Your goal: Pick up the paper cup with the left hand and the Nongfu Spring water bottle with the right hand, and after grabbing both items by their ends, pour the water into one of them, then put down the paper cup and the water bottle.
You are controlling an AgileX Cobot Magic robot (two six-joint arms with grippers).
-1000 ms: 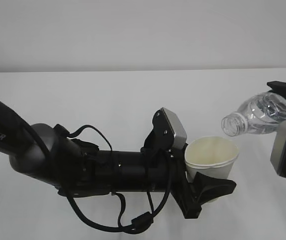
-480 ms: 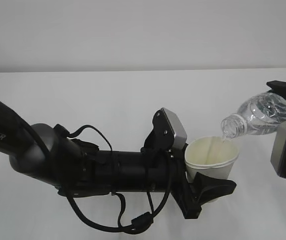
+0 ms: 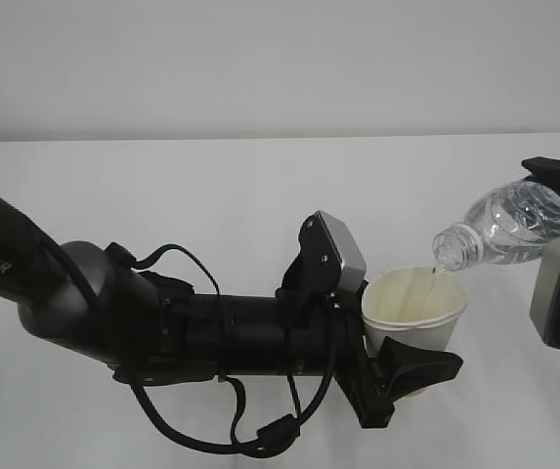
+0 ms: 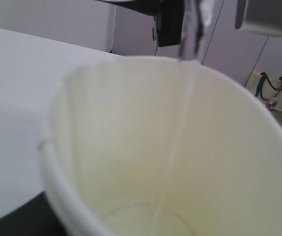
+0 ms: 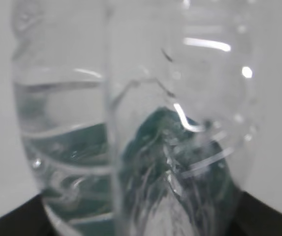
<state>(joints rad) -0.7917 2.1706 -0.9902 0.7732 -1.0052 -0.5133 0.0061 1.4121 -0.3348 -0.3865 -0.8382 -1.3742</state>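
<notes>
The white paper cup (image 3: 416, 311) is held upright above the table by my left gripper (image 3: 411, 344), which is shut on its lower part; one black finger (image 3: 424, 367) shows in front. My right gripper (image 3: 559, 233) is shut on the base end of the Nongfu Spring water bottle (image 3: 514, 227), which is tilted with its neck down-left over the cup's rim. A thin stream of water (image 3: 434, 278) runs from the mouth into the cup. The left wrist view looks into the cream inside of the cup (image 4: 131, 147), with the stream (image 4: 180, 132) reaching the bottom. The bottle (image 5: 145, 123) fills the right wrist view.
A white table (image 3: 211, 186) meets a pale wall behind. Loose black cables (image 3: 231, 430) hang under my left arm (image 3: 84, 303), which stretches across the front left. A bag (image 4: 271, 91) stands on the floor beyond the table in the left wrist view.
The bottle's neck has dipped slightly toward the cup, and water now streams into it; a second ago nothing was flowing. The left arm and cup have held still.
</notes>
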